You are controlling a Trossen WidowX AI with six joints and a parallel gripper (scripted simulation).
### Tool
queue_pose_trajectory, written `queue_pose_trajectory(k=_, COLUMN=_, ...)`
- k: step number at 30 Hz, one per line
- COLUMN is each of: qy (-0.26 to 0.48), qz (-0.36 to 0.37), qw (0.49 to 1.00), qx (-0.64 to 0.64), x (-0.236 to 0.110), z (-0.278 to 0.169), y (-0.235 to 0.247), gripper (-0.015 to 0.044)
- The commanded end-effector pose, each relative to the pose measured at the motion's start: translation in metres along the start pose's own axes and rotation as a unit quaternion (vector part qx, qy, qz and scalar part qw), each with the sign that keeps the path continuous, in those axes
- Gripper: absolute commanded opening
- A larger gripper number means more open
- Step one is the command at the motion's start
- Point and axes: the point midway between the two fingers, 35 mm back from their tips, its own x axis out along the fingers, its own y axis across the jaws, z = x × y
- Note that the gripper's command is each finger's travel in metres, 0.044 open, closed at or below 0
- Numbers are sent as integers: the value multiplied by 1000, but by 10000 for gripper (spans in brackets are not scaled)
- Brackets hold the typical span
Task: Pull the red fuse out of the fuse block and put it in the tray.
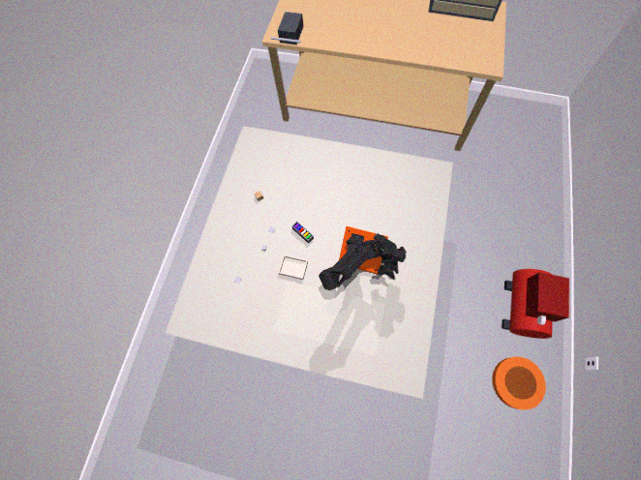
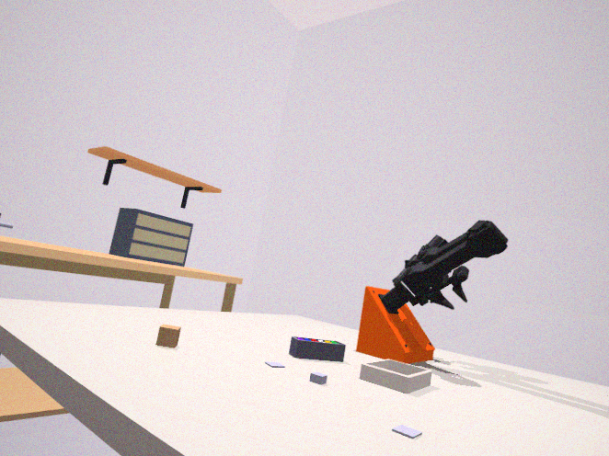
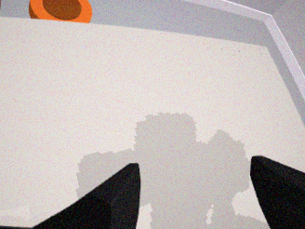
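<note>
Two dark fingers are seen at the bottom of the wrist view, set partly apart with only the table (image 3: pixel 139 76) and the arm's shadow between them; nothing is held.

From the top, the fuse block (image 1: pixel 302 231) is seen lying on the table, the red fuse (image 1: pixel 305 231) seated in its row of coloured fuses. The tray (image 1: pixel 292 267) lies near the block, beside the arm (image 1: pixel 352 257).

From the exterior, the arm is seen folded above its orange base (image 2: pixel 378 331), well apart from block and tray.
</note>
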Motion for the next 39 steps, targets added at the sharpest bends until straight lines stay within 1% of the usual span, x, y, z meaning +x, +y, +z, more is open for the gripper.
queue_pose_trajectory(k=1, qy=-3, qz=2, qw=1000, qx=-1, x=0, z=1, y=1, gripper=211)
queue_pose_trajectory(k=4, qy=-44, qz=25, qw=998, qx=-21, x=-9, z=18, y=9, gripper=133)
queue_pose_trajectory(k=6, qy=-99, qz=55, qw=992, qx=-48, x=-22, z=38, y=20, gripper=80)
queue_pose_trajectory(k=7, qy=-132, qz=73, qw=987, qx=-64, x=-32, z=49, y=27, gripper=65)
queue_pose_trajectory(k=10, qy=-227, qz=123, qw=959, qx=-116, x=-66, z=79, y=47, gripper=65)
queue_pose_trajectory(k=13, qy=-320, qz=167, qw=917, qx=-173, x=-108, z=100, y=67, gripper=65)
queue_pose_trajectory(k=16, qy=-406, qz=204, qw=861, qx=-230, x=-155, z=112, y=86, gripper=65)
queue_pose_trajectory(k=19, qy=-484, qz=235, qw=792, qx=-287, x=-204, z=112, y=102, gripper=65)
queue_pose_trajectory(k=24, qy=-593, qz=267, qw=657, qx=-381, x=-286, z=91, y=124, gripper=65)
queue_pose_trajectory(k=30, qy=-683, qz=279, qw=473, qx=-481, x=-370, z=33, y=138, gripper=65)
queue_pose_trajectory(k=32, qy=-696, qz=296, qw=442, qx=-482, x=-386, z=11, y=134, gripper=65)
queue_pose_trajectory(k=36, qy=-721, qz=290, qw=332, qx=-535, x=-417, z=-36, y=136, gripper=65)
queue_pose_trajectory(k=39, qy=-731, qz=280, qw=248, qx=-570, x=-435, z=-74, y=135, gripper=65)
